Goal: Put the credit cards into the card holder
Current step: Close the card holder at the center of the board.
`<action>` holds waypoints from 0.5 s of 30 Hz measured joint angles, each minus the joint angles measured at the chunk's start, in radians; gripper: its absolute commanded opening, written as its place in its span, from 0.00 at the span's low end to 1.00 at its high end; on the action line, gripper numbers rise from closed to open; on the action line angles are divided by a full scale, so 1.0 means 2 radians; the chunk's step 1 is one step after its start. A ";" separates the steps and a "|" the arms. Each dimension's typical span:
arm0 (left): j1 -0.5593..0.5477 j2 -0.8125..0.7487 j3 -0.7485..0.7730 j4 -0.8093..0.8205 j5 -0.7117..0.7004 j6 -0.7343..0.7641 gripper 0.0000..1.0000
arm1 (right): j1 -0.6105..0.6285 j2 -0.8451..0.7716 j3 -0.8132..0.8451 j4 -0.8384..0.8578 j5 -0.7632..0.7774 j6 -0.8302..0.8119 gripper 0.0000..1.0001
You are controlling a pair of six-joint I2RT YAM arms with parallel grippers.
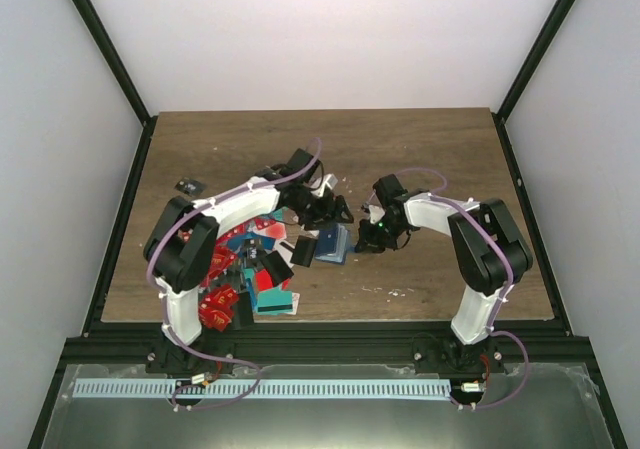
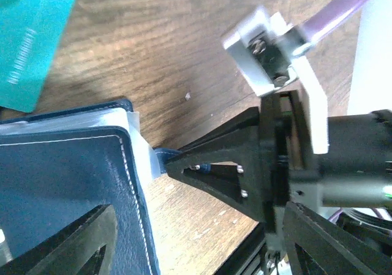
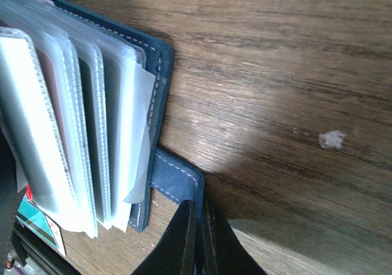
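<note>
The card holder (image 3: 156,73) is dark blue and lies open on the table, its clear sleeves (image 3: 73,122) fanned up. My right gripper (image 3: 199,212) is shut on the holder's clasp tab (image 3: 174,177). In the left wrist view the same right gripper (image 2: 170,162) pinches the tab beside the holder's blue cover (image 2: 61,189). My left gripper (image 2: 202,253) is open with nothing between its fingers; one finger (image 2: 82,244) hangs over the cover. The credit cards (image 1: 250,264), red, teal and black, lie heaped under the left arm. From above, the holder (image 1: 333,245) sits between both grippers.
A teal card (image 2: 30,36) lies just beyond the holder. One black card (image 1: 303,250) rests at the holder's left edge. A small dark item (image 1: 187,186) sits alone at the far left of the wooden table (image 1: 430,149). Black frame rails (image 1: 320,327) border the table.
</note>
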 measured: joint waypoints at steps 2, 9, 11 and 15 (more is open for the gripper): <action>0.007 -0.012 0.006 -0.014 -0.007 0.001 0.67 | 0.000 0.003 0.000 0.000 0.000 -0.001 0.01; 0.057 -0.054 0.007 -0.065 -0.050 0.029 0.40 | -0.001 0.004 0.000 0.000 -0.002 -0.004 0.01; 0.067 -0.057 0.000 -0.074 -0.062 0.041 0.32 | -0.001 0.004 0.000 0.000 -0.002 -0.004 0.01; 0.068 -0.052 -0.023 -0.087 -0.073 0.056 0.20 | -0.001 0.005 0.002 -0.001 -0.002 -0.003 0.01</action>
